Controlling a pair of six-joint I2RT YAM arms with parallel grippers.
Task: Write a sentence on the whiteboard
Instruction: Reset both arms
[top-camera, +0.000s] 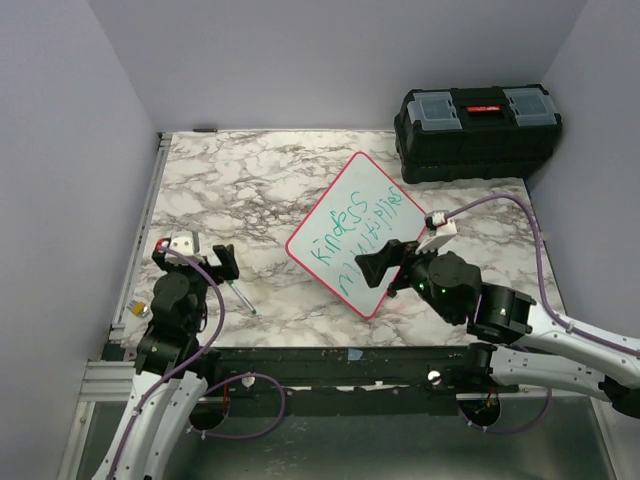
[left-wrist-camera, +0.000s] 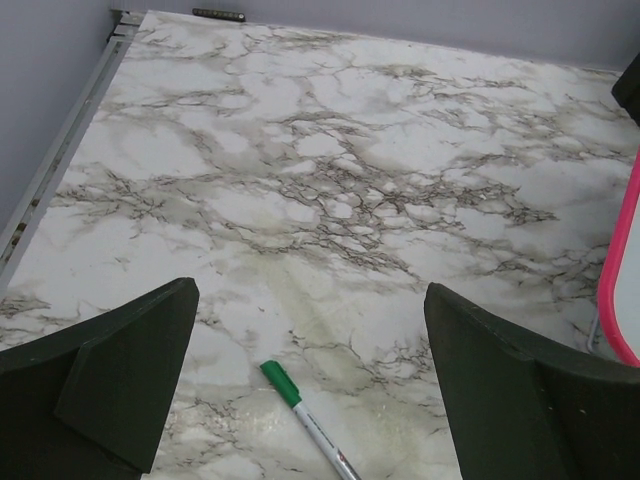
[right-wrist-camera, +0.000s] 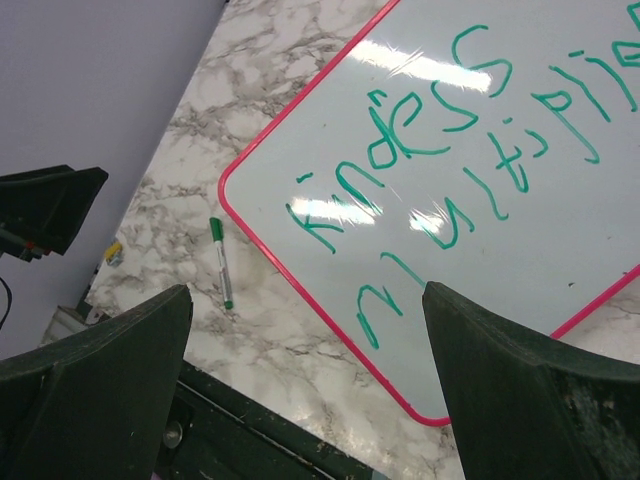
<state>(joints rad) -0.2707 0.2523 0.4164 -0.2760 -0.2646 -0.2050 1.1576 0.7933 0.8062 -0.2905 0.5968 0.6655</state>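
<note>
The whiteboard (top-camera: 365, 205) with its red-pink rim lies tilted on the marble table, right of centre. It also shows in the right wrist view (right-wrist-camera: 520, 230), and its rim shows at the right edge of the left wrist view (left-wrist-camera: 622, 270). The sentence (top-camera: 358, 232) is in green on two lines, "Kindess" above a scribbly word; it also shows in the right wrist view (right-wrist-camera: 450, 160). A green-capped marker (left-wrist-camera: 305, 418) lies on the table between my left fingers, also seen from above (top-camera: 240, 297) and from the right wrist (right-wrist-camera: 221, 262). My left gripper (top-camera: 198, 252) is open and empty above it. My right gripper (top-camera: 388, 262) is open and empty over the board's near corner.
The black toolbox (top-camera: 477, 130) stands at the back right. A metal rail (top-camera: 140, 235) runs along the table's left edge. Purple walls close in the back and both sides. A purple cable (top-camera: 500, 205) loops over the right arm.
</note>
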